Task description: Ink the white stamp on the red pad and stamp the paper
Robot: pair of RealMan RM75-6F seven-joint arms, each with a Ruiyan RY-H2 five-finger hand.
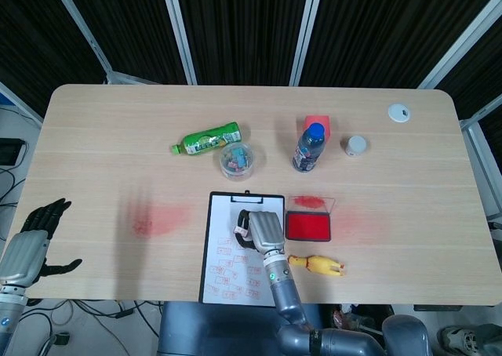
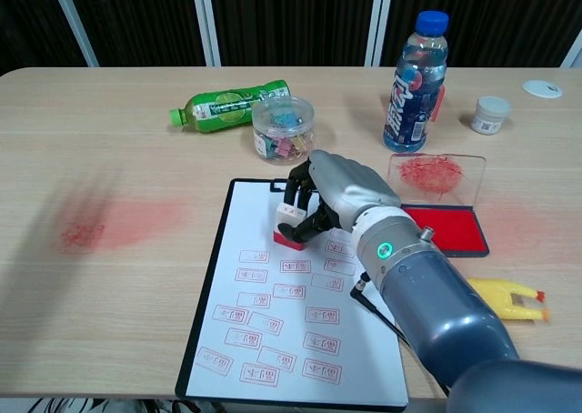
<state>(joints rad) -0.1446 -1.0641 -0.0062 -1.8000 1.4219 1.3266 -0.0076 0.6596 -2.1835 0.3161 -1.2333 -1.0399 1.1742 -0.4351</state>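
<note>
At frame centre: your right hand (image 2: 341, 195) has its fingers clamped on the white stamp (image 2: 289, 225), red base down on the paper (image 2: 291, 313), near the sheet's top.
Why held so: upright and pressed low, probably to leave a print in the blank area above the rows of red marks.
Red pad (image 2: 447, 229): open just right of the clipboard (image 2: 207, 300), within easy reach for re-inking; its clear lid lies behind it.
Left hand (image 1: 31, 242): lower left of the head view, over the table's left front corner, fingers spread, holding nothing.
Surface: pale wood table (image 1: 102, 136), smeared with red patches either side of the clipboard.
Room: dark slatted panels behind.
</note>
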